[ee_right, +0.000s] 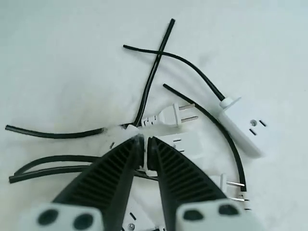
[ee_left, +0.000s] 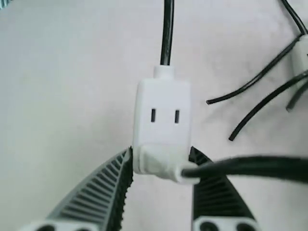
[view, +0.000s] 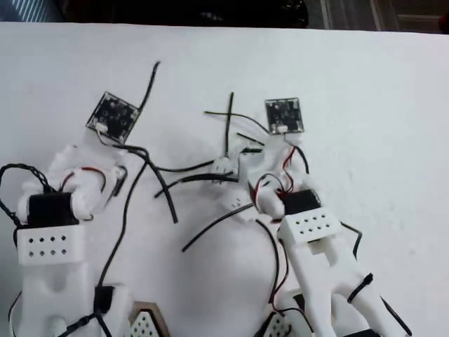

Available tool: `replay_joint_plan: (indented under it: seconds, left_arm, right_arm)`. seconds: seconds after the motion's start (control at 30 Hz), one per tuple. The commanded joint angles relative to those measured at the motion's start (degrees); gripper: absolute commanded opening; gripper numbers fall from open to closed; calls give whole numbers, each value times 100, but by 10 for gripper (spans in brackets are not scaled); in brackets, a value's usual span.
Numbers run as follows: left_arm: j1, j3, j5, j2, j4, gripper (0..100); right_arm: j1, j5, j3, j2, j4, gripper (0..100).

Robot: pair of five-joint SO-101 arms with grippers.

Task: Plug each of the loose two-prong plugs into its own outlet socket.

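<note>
Left arm's parked at the left of the table (view: 379, 84), left gripper (ee_left: 161, 158) pointing far and clamped snug on a plug (ee_left: 159, 166) that's butted against a socket (ee_left: 163, 115). Right gripper (ee_right: 144, 142) leans over the middle, jaws nearly closed. Can't tell what it's pinching, if anything. Loose plug (ee_right: 175, 115) lies just beyond it.

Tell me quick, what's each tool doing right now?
Left tool: closed on a white plug at the outlet socket.
Right tool: closed; what it holds, if anything, cannot be told.

White tabletop (view: 393, 105), dim room (view: 210, 10) beyond its far edge.
</note>
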Motion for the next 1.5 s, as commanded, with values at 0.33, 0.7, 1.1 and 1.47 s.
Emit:
replay_joint_plan:
  seconds: [0.33, 0.7, 1.1, 1.47]
  left_arm:
    - [-48, -888, -18, 2325, -1793, 30]
    - [488, -4062, -35, 5736, -1749, 34]
    - [813, -6884, -18, 8303, -1222, 35]
    - [857, -8914, 712, 9253, 642, 397]
  right_arm:
    - [295, -220, -123, -127, -198, 21]
    - [303, -220, -123, -127, -198, 21]
    - [303, -220, -123, -127, -198, 21]
    - [286, -193, -114, -119, -198, 21]
